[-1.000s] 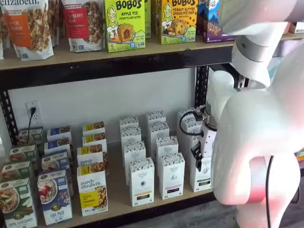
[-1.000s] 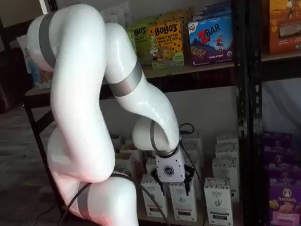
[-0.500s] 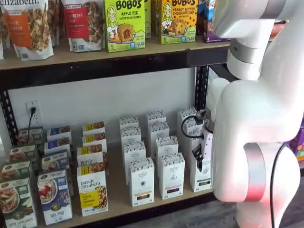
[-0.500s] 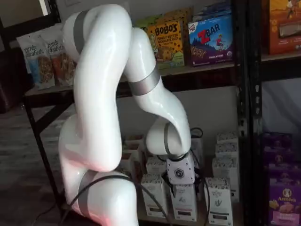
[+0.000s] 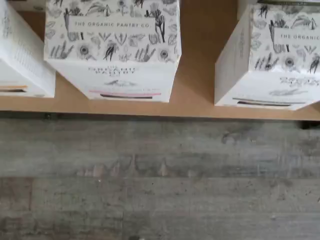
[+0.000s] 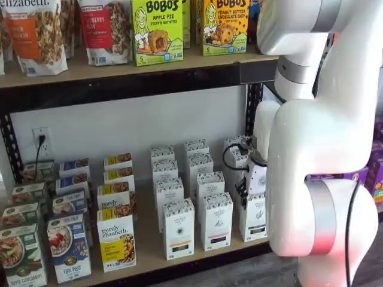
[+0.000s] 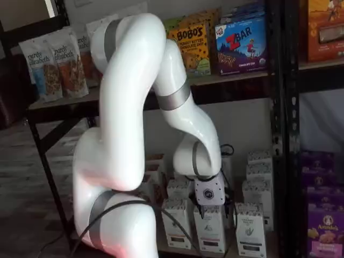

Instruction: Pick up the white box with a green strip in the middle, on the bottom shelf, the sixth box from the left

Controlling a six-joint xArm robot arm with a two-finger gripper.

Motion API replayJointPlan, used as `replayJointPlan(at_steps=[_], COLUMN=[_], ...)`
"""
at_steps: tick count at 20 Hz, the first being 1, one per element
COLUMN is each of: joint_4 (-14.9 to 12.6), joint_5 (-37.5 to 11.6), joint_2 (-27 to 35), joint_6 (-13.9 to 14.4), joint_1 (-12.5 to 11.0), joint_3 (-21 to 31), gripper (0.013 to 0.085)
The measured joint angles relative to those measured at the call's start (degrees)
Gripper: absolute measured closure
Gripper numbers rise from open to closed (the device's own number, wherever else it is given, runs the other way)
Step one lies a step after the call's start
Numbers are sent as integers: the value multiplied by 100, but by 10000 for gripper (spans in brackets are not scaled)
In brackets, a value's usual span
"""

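Observation:
The white box (image 6: 254, 218), tall and narrow with a dark strip low on its front, stands at the right end of the front row on the bottom shelf (image 6: 149, 239). It also shows beside the black post in a shelf view (image 7: 250, 230) and in the wrist view (image 5: 272, 60). My gripper (image 7: 210, 210) hangs in front of the shelf edge, just left of and slightly above the white box, open with nothing between its fingers. In a shelf view the gripper (image 6: 245, 194) shows side-on. A white carton with a pink strip (image 5: 120, 50) stands beside the target.
More white cartons (image 6: 178, 229) fill the rows behind and to the left. Purely elizabeth boxes (image 6: 116, 239) and cereal boxes (image 6: 69, 248) stand further left. A black rack post (image 6: 254, 107) rises right of the target. Grey plank floor (image 5: 160, 175) lies below the shelf edge.
The arm has swung over, carrying the gripper sideways along the front row and a little closer to the shelf. The gripper has stayed open.

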Motion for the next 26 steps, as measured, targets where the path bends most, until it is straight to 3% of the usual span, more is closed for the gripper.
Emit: replayJointPlan(at_steps=[3,7,13,22,26], joint_4=[-382,-531,-162,-50,-118], joint_5=[78,271,532,637,652], joint_2=[275,611,1181,1805,1917], joint_6=[346,449,82,-141,-89], joint_1=[-34,-70,-64,-182,-196], joint_3=[-332,-828,-1557,-2346,-2517], gripper=[130,130,130,130,130])
